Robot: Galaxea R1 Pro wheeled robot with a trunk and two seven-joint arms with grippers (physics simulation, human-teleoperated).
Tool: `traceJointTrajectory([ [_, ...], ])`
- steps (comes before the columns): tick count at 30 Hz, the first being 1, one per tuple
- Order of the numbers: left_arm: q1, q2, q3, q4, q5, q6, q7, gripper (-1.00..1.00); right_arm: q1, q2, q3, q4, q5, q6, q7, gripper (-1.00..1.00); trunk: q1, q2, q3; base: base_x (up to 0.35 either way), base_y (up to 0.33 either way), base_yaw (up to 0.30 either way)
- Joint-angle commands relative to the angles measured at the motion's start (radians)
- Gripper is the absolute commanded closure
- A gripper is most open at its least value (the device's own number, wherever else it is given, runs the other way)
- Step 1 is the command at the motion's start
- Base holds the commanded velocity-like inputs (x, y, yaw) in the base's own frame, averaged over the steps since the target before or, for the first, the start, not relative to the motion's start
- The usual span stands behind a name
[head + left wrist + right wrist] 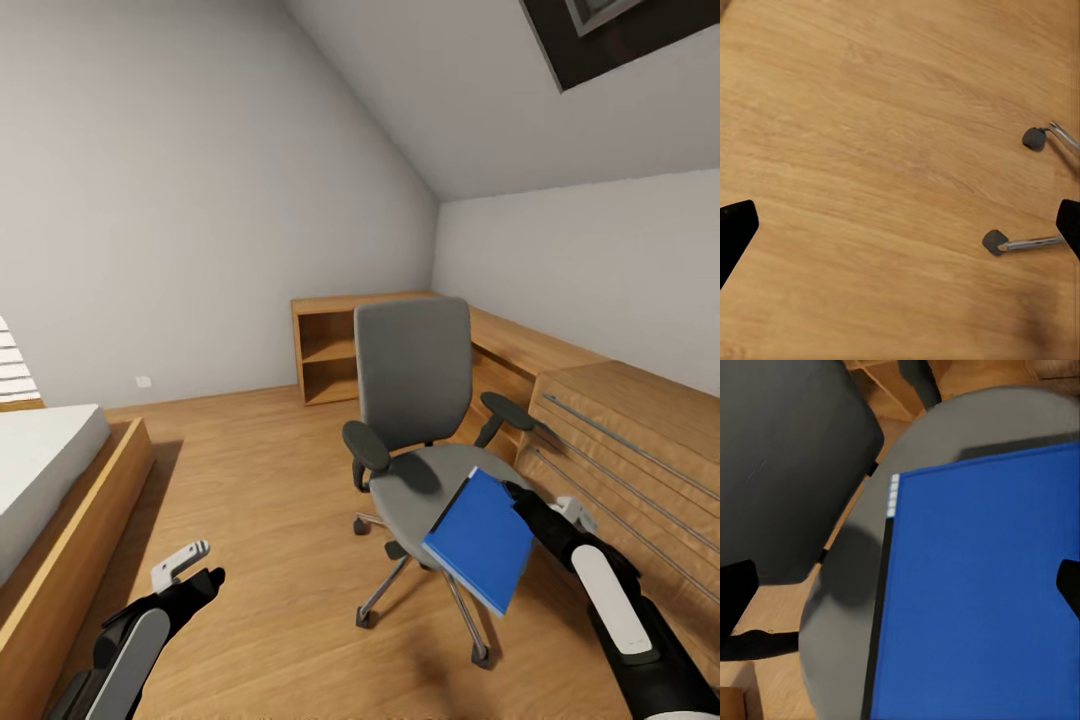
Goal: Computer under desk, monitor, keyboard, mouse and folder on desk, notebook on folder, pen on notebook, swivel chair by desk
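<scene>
Bedroom: sloped grey-white ceiling, light wood floor (260,470), dark skylight (620,35) at the upper right of the head view.

Chair (415,390) stands mid-floor, grey seat and tall back, black armrests, chrome star base on casters. Low wood cabinets (640,440) lie just behind and to its right; an open wood shelf unit (325,355) stands in the corner behind it. A bed (45,490) with a wood frame sits at the left edge.

Folder (480,540): bright blue, flat, tilted, resting on the seat's front right part, overhanging the seat edge toward the robot. In the right wrist view the folder (982,600) spans most of the frame above the grey seat (937,442), one armrest (787,465) beside it.

Right gripper (520,500): at the folder's far right edge, above it. Fingers spread wide, holding nothing; a dark fingertip (1069,585) shows at its edge in the wrist view.

Left gripper (195,565): low at the left, over bare floor, well apart from the chair. Fingers spread wide, nothing between them. The left wrist view looks down on floor boards (870,150) and two chair casters (994,241) on chrome legs.
</scene>
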Motion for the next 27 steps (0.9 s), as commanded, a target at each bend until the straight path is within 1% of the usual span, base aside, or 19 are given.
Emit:
traceJointTrajectory([
  [1,-0.001,0.001,-0.002,-0.003,0.01,0.0,0.01,-1.0,-0.001,-0.001,-0.011,0.003,-0.016,0.004,-0.007,-1.0,0.004,-0.008,-0.004,-0.004,-0.002,0.0],
  [4,-0.001,0.0,-0.002,-0.008,0.01,0.0,0.012,-1.0,0.001,-0.007,-0.056,0.035,-0.053,0.014,-0.004,-1.0,0.015,-0.029,-0.014,-0.002,-0.001,0.0],
  [5,-0.001,0.0,-0.002,-0.009,0.01,0.0,0.013,-1.0,0.001,-0.008,-0.065,0.04,-0.059,0.016,-0.003,-1.0,0.019,-0.036,-0.017,-0.001,0.0,0.0],
  [7,-0.001,0.001,-0.002,-0.01,0.01,0.0,0.015,-1.0,0.002,-0.012,-0.103,0.052,-0.075,0.02,0.007,-1.0,0.027,-0.05,-0.023,0.0,0.0,0.0],
  [9,-0.001,0.0,-0.002,-0.01,0.01,0.0,0.015,-1.0,0.002,-0.013,-0.121,0.064,-0.08,0.021,0.02,-1.0,0.034,-0.064,-0.029,0.0,0.0,0.0],
  [11,-0.001,0.0,-0.002,-0.01,0.01,0.0,0.016,-1.0,0.003,-0.015,-0.132,0.079,-0.084,0.021,0.033,-1.0,0.042,-0.078,-0.036,0.0,0.0,0.0],
  [17,0.0,0.0,-0.003,-0.01,0.01,0.0,0.017,-1.0,0.003,-0.024,-0.143,0.106,-0.087,0.023,0.076,-1.0,0.065,-0.12,-0.054,0.0,0.0,0.0],
  [27,-0.001,0.0,-0.003,-0.008,0.01,0.0,0.018,-1.0,0.004,-0.028,-0.145,0.113,-0.087,0.024,0.089,-1.0,0.103,-0.19,-0.086,0.0,0.0,0.0],
])
